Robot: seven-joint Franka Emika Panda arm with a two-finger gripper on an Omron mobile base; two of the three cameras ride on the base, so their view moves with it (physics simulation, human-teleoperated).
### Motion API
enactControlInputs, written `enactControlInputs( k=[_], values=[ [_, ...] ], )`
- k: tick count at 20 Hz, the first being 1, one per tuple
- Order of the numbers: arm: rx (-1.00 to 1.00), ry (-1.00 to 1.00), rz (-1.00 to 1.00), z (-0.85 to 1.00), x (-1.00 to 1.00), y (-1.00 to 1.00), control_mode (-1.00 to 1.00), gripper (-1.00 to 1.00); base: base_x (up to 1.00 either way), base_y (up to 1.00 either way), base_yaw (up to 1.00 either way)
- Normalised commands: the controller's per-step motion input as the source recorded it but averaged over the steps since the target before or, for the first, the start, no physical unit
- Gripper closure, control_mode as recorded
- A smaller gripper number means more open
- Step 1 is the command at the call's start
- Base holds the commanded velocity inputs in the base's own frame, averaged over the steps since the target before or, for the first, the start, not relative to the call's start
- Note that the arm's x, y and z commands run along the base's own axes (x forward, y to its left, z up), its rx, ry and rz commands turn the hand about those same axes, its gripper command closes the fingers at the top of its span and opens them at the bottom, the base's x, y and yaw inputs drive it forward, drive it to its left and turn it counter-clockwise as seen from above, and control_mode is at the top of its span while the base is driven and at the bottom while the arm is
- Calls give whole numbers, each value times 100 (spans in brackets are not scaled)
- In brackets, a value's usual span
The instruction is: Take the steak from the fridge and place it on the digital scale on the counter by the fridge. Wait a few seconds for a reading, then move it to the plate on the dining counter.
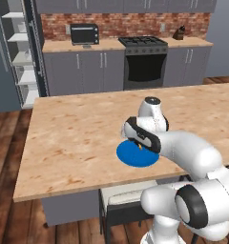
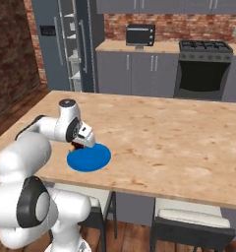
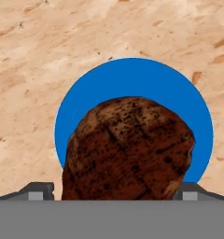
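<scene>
I hold the steak (image 3: 128,149) clamped between my gripper (image 3: 117,190) tips, hanging directly over the blue plate (image 3: 132,77) near the near edge of the dining counter (image 1: 73,133). The drop looks to be straight down.

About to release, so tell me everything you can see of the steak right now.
The steak is a rounded, dark reddish-brown slab with charred speckles and faint grill lines. It sits between the fingers of the end effector, over the blue plate on the dining counter. It does not touch the plate. In the right base view just a sliver shows.
</scene>
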Motion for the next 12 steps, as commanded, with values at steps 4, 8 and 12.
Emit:
enactControlInputs(
  k=[4,8,12],
  values=[
    [0,10,-3,7,44,0,-100,-100,0,0,0],
    [0,12,-4,-17,71,0,-100,-100,0,0,0],
    [0,20,-3,-55,62,0,-100,-100,0,0,0]
  ],
)
